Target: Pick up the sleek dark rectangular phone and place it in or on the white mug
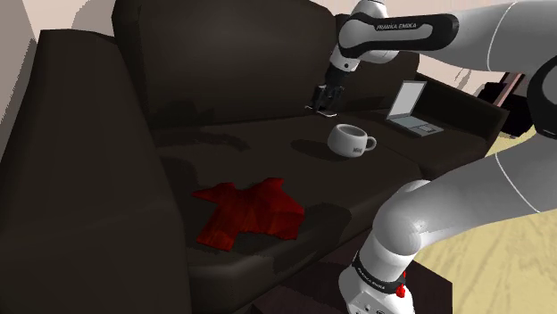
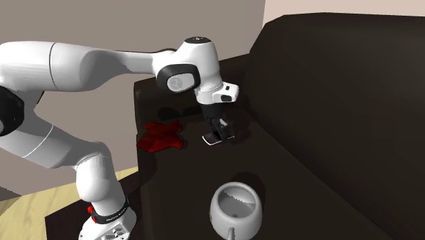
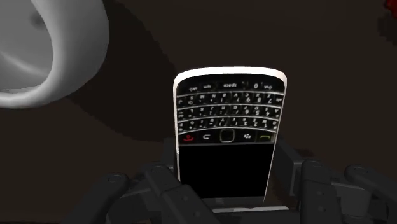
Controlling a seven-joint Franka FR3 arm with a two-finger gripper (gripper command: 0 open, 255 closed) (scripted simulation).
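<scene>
A dark phone (image 3: pixel 226 127) with a keypad and a pale rim sits clasped between my two black fingers (image 3: pixel 284 167). My gripper (image 1: pixel 323 100) is shut on the phone (image 1: pixel 320 110) and holds it a little above the dark sofa seat, near the backrest. The white mug (image 1: pixel 350 140) stands upright on the seat, a short way from the gripper toward the shoulder view's right. In the second exterior view the mug (image 2: pixel 235 208) is in front, its opening in sight, and the gripper (image 2: pixel 219 129) with the phone (image 2: pixel 213 138) is behind it. The mug's rim (image 3: pixel 38 51) shows beside the phone.
A crumpled red cloth (image 1: pixel 250 212) lies on the seat's front part. An open laptop (image 1: pixel 412 109) stands on the sofa's far end beyond the mug. The tall backrest (image 1: pixel 223 62) rises just behind the gripper. Wooden floor (image 1: pixel 500 259) lies beside the stand.
</scene>
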